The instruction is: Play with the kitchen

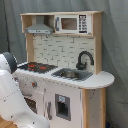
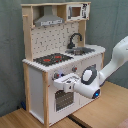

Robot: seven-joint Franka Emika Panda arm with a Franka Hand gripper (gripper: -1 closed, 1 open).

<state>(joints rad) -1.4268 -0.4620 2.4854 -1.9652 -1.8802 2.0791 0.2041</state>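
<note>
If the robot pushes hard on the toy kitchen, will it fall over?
Probably not easily. The kitchen is tall but has a broad base flat on the wooden tabletop. A push high up, near the hood, seems likelier to tip it than one where the gripper is, low at its front.

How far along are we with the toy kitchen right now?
Early. The arm has reached the toy kitchen's front, with its pincer at the knob panel just above the oven door in the second exterior view. What it is touching cannot be made out. The oven door looks closed, and the stovetop, sink and microwave look undisturbed, so most of the play remains.
</note>
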